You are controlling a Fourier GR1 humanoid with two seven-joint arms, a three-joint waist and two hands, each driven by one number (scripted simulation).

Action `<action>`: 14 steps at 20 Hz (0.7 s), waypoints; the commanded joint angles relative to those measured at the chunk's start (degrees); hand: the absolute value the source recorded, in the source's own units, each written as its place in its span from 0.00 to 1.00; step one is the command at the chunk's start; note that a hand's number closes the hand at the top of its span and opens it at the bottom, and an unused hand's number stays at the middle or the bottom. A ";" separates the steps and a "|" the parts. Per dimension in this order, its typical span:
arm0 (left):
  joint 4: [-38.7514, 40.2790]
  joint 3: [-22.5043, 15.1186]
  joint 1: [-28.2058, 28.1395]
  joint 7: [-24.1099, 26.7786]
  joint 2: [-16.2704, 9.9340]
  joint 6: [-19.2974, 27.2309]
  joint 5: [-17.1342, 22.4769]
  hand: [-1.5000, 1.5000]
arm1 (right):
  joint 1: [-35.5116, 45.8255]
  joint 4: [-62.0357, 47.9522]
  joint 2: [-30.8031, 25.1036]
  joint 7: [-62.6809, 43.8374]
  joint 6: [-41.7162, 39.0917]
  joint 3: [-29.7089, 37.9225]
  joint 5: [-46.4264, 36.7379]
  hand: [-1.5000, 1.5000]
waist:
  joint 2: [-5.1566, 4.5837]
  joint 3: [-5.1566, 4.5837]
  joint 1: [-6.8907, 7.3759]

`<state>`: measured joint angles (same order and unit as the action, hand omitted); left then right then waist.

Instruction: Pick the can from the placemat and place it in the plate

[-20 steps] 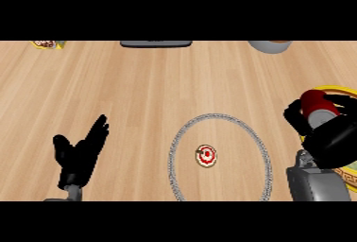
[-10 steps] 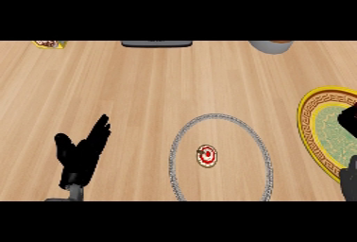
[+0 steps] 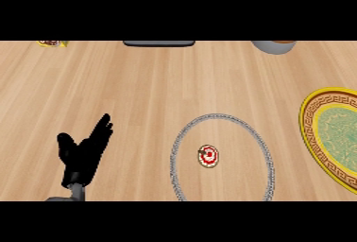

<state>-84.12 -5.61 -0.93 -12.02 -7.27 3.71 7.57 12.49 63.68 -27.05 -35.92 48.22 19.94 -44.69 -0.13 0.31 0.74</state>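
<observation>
Nearest, at eight o'clock, found the left hand (image 3: 83, 153) resting open, fingers straight. Lost the right hand entirely: over the plate (image 3: 315, 142) a second ago, since withdrawn out of view. Saw only a small red-and-white target mid-placemat (image 3: 222, 115) at six o'clock, no can; judged the pick already made. Left wide bare desk (image 3: 160, 90) beyond, with only a dark tray (image 3: 159, 43) and grey bowl (image 3: 273, 46) at twelve.
</observation>
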 commanded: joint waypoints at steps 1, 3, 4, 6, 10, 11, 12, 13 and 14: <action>-0.22 -1.45 -1.88 -1.21 0.25 0.09 -0.97 0.50 | 1.20 -10.01 -1.96 6.64 -7.12 0.91 9.36 0.00 | -0.27 -0.03 0.58; 1.74 -1.14 -0.03 -0.05 1.40 0.36 -0.91 0.50 | 5.88 -13.80 -3.70 13.83 -9.87 2.55 15.13 0.00 | -0.30 -0.09 0.32; 0.36 -1.82 -0.38 -1.12 1.30 0.99 -1.79 0.50 | 5.97 -16.60 -3.36 19.27 -8.74 4.32 17.89 0.00 | -0.31 -0.03 0.43; 1.28 -1.11 -0.37 -0.36 0.56 -0.08 -1.38 0.50 | 6.24 -19.19 -2.07 28.48 -7.47 7.09 22.21 0.00 | -0.32 -0.02 0.29; 4.30 0.41 0.09 0.74 0.75 0.30 -1.13 0.50 | 6.70 -15.98 2.72 41.04 -3.56 11.44 28.40 0.00 | -0.23 -0.07 -0.39; 0.46 2.58 0.79 -2.09 -2.69 -2.61 1.52 0.50 | 5.87 -16.16 0.94 44.64 -4.82 13.96 31.08 0.00 | -0.08 -0.06 -0.36; -0.64 -0.14 -0.75 -1.60 -0.08 -0.51 -0.42 0.50 | 8.50 -16.80 -1.44 45.17 -6.52 16.25 33.45 0.00 | -0.11 0.00 -0.05; 0.51 -1.34 -1.90 -0.46 1.81 1.18 -1.83 0.50 | 6.29 -13.41 1.01 47.53 -6.29 17.01 35.43 0.00 | 0.10 -0.12 -0.79; 1.55 0.63 -2.12 1.17 -0.16 -1.82 0.29 0.50 | 6.47 -15.07 1.43 51.05 -5.07 19.19 37.22 0.00 | -0.04 -0.12 -0.52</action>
<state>-84.38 -5.27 -1.43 -11.87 -7.25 3.30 7.15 18.78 48.29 -27.03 5.32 42.27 33.77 -14.29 -0.02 0.41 0.47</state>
